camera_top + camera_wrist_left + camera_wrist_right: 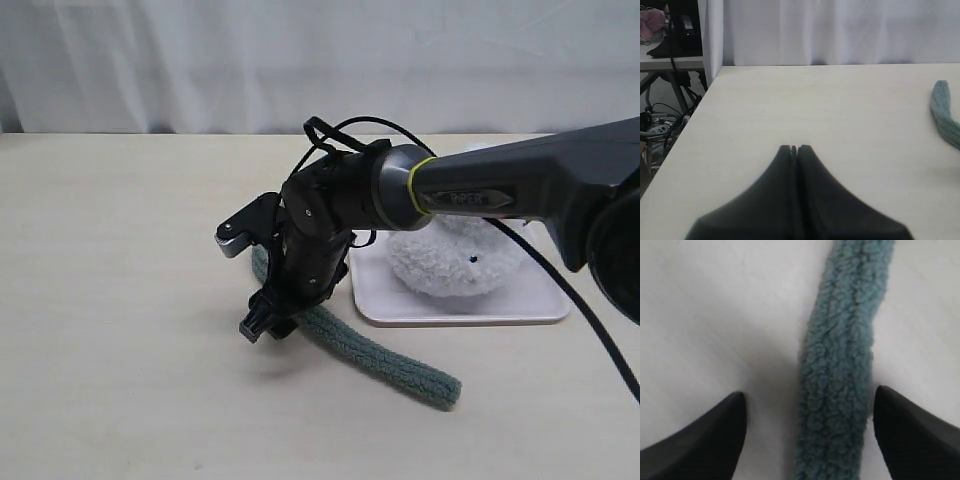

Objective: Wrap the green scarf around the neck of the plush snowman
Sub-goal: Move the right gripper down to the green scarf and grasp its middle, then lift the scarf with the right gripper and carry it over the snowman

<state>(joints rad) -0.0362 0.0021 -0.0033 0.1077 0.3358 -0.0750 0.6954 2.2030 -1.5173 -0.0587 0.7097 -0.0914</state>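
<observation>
The green scarf [385, 365] lies flat on the table in a curved strip, and my right arm hides its middle part. My right gripper [265, 318] points down over that part. In the right wrist view the gripper [809, 396] is open, with the scarf [840, 365] running between its fingertips [732, 412] and closer to one of them. The plush snowman [455, 262] rests on a white tray [450, 312]; the arm covers its upper part and its neck is hidden. My left gripper [794, 148] is shut on nothing above bare table. One rounded scarf end [944, 112] shows at the edge of its view.
The white tray sits right of the scarf. A white curtain [300, 60] hangs behind the table's far edge. The left wrist view shows the table's side edge, with a stand and cables [660, 125] beyond it.
</observation>
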